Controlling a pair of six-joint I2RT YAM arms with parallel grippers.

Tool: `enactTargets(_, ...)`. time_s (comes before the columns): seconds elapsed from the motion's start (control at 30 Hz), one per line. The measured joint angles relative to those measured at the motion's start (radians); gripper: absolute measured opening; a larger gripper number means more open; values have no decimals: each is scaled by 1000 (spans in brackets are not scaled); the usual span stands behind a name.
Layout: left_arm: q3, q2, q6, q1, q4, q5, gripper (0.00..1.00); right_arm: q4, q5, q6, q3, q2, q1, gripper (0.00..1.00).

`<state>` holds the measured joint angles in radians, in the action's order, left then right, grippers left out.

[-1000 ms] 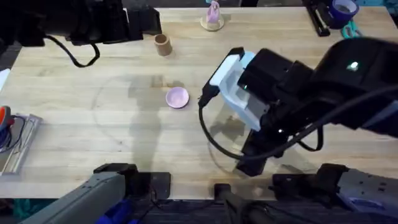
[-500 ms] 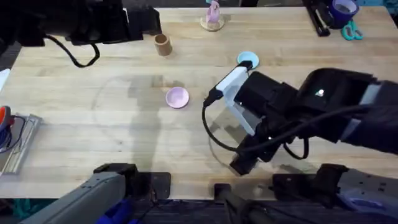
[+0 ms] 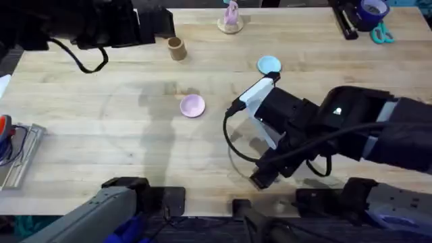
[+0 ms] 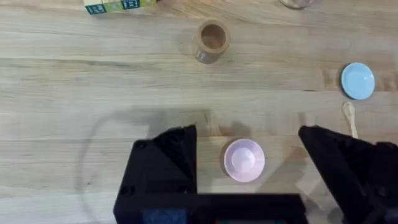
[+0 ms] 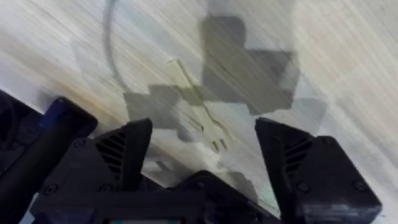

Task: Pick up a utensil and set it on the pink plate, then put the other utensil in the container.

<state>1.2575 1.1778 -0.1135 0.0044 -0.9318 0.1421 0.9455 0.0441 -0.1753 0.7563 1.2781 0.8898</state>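
A pale wooden fork (image 5: pixel 200 121) lies flat on the table, and my right gripper (image 5: pixel 204 127) hangs open over it with one finger on each side. In the overhead view the right gripper (image 3: pixel 260 178) is low near the table's front edge, and the arm hides the fork. The pink plate (image 3: pixel 192 105) sits mid-table with nothing on it. The brown container (image 3: pixel 176 48) stands at the back left. My left gripper (image 4: pixel 247 135) is open and held high, looking down on the pink plate (image 4: pixel 244 160), the container (image 4: pixel 212 38) and the wooden spoon (image 4: pixel 350 117).
A light blue plate (image 3: pixel 268 65) lies behind the right arm, with the spoon just in front of it. A pink figure on a wooden base (image 3: pixel 231 19) stands at the back edge. Scissors and tape (image 3: pixel 372 17) are at the back right. A tray (image 3: pixel 19 154) sits at the left edge.
The right arm has dropped and shifted toward the front edge, uncovering the light blue plate. The left arm has not moved.
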Motion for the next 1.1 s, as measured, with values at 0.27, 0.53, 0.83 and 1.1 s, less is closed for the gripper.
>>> enactTargets(0.27, 0, 0, 0, 0, -1, 0, 993, -1, -52, -63, 0, 25, 71, 996)
enactTargets(0.53, 0, 0, 0, 0, -8, 0, 993, 31, -74, -156, 0, 50, 85, 996)
enactTargets(0.83, 0, 0, 0, 0, -8, 0, 993, 35, -71, -247, 11, 116, 85, 996)
enactTargets(1.1, 0, 0, 0, 0, -8, 0, 993, 36, -66, -247, 13, 121, 85, 996)
